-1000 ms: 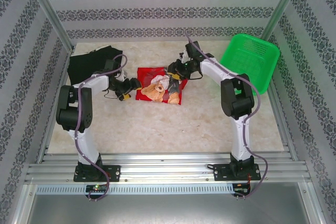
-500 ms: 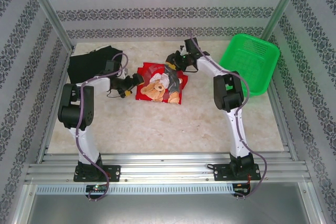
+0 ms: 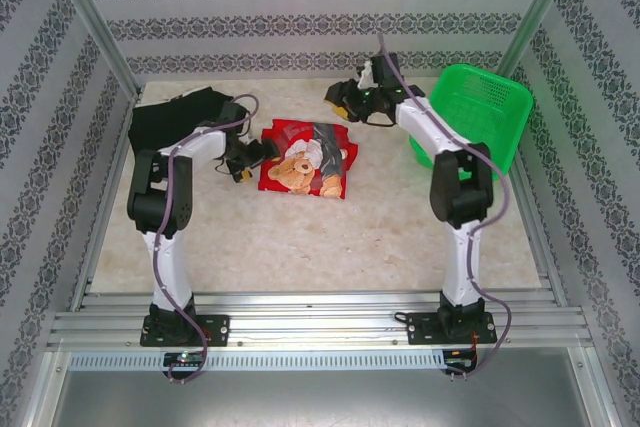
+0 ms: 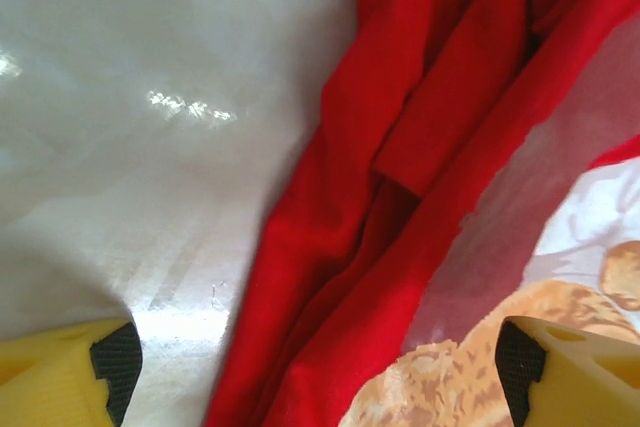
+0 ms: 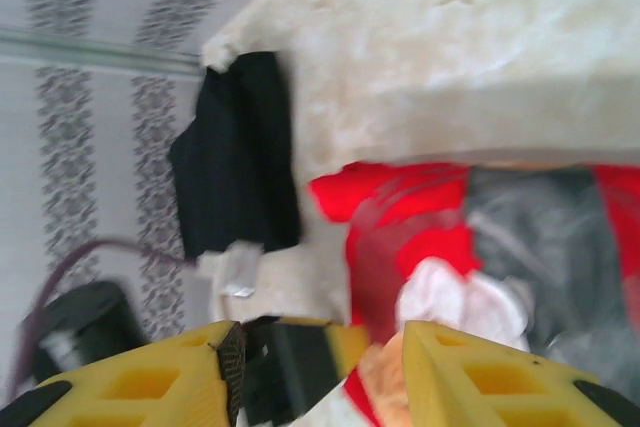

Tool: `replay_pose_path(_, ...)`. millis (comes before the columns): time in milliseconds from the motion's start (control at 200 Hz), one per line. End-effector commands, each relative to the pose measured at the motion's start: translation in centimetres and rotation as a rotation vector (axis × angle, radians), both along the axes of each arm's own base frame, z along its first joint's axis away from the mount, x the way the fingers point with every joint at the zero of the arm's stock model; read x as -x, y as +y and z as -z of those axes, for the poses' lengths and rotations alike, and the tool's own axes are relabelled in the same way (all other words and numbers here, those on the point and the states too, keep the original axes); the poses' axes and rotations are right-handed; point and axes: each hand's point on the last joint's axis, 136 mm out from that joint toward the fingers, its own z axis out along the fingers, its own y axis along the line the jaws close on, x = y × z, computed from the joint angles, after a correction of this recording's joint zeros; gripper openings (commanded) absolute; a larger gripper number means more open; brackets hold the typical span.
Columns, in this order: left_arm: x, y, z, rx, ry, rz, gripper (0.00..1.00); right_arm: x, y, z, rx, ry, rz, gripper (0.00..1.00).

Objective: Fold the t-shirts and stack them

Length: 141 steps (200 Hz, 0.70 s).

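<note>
The red t-shirt (image 3: 305, 157) lies folded in a small rectangle at the table's middle back, its teddy-bear print facing up. In the left wrist view its red folds (image 4: 400, 147) run between my wide-spread fingers. My left gripper (image 3: 247, 156) (image 4: 310, 372) is open at the shirt's left edge, one finger over bare table and the other over the bear print. The black t-shirt (image 3: 175, 117) (image 5: 235, 157) lies folded at the back left. My right gripper (image 3: 342, 102) (image 5: 320, 357) hangs open and empty above the table behind the red shirt (image 5: 420, 227).
A green mesh basket (image 3: 478, 112) leans at the back right, close to the right arm. Patterned walls and metal posts close in the table on three sides. Bare marble table (image 3: 320, 237) stretches in front of the red shirt.
My right gripper has lifted off the red shirt and pulled back toward the rear wall. The left gripper has stayed at the shirt's left edge while its arm shifted.
</note>
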Motion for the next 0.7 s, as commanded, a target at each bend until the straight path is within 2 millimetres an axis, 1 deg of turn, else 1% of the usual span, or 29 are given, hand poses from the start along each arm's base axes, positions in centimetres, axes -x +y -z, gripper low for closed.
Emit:
replay_pose_path(0,-1.8,-4.2,2.2,-0.048,-0.087,0.138,0.91,3.0,-0.1,-3.2,-0.017,-0.07,-0.045,0.47)
replay_pose_path(55,-2.1,-5.3,2.2,-0.054,-0.098,0.148,0.91,4.2,-0.6,-3.4,-0.012,-0.068,-0.044,0.47)
replay_pose_path(170,-3.0,-7.9,2.1,-0.045,-0.129,0.169,0.86,6.4,-1.7,-2.9,-0.007,-0.048,-0.037,0.47)
replay_pose_path(195,-3.0,-8.3,2.2,-0.049,-0.127,0.175,0.84,6.7,-1.9,-2.7,-0.008,-0.042,-0.035,0.48)
replay_pose_path(240,-3.1,-9.0,2.5,-0.051,-0.117,0.185,0.77,7.3,-2.4,-2.5,-0.014,-0.034,-0.033,0.48)
replay_pose_path(295,-3.1,-9.0,3.3,-0.069,-0.094,0.185,0.68,8.0,-2.9,-2.0,-0.018,-0.014,-0.035,0.48)
replay_pose_path(370,-3.4,-9.2,3.3,-0.066,-0.095,0.177,0.62,9.0,-3.4,-1.7,-0.015,-0.005,-0.04,0.48)
replay_pose_path(465,-4.0,-10.4,2.8,-0.08,-0.096,0.222,0.55,10.1,-4.0,-1.2,-0.004,0.006,-0.048,0.48)
replay_pose_path(540,-4.0,-11.4,3.3,-0.092,-0.075,0.252,0.48,10.7,-4.5,-1.0,-0.013,0.015,-0.052,0.48)
replay_pose_path(620,-3.9,-11.5,4.1,-0.101,-0.063,0.24,0.37,11.1,-5.2,-0.9,-0.008,0.025,-0.054,0.48)
replay_pose_path(659,-4.1,-11.3,4.0,-0.113,-0.069,0.235,0.31,11.3,-5.5,-0.9,-0.005,0.03,-0.058,0.48)
replay_pose_path(699,-4.3,-11.0,3.8,-0.124,-0.074,0.239,0.23,11.6,-5.7,-1.0,-0.005,0.032,-0.065,0.48)
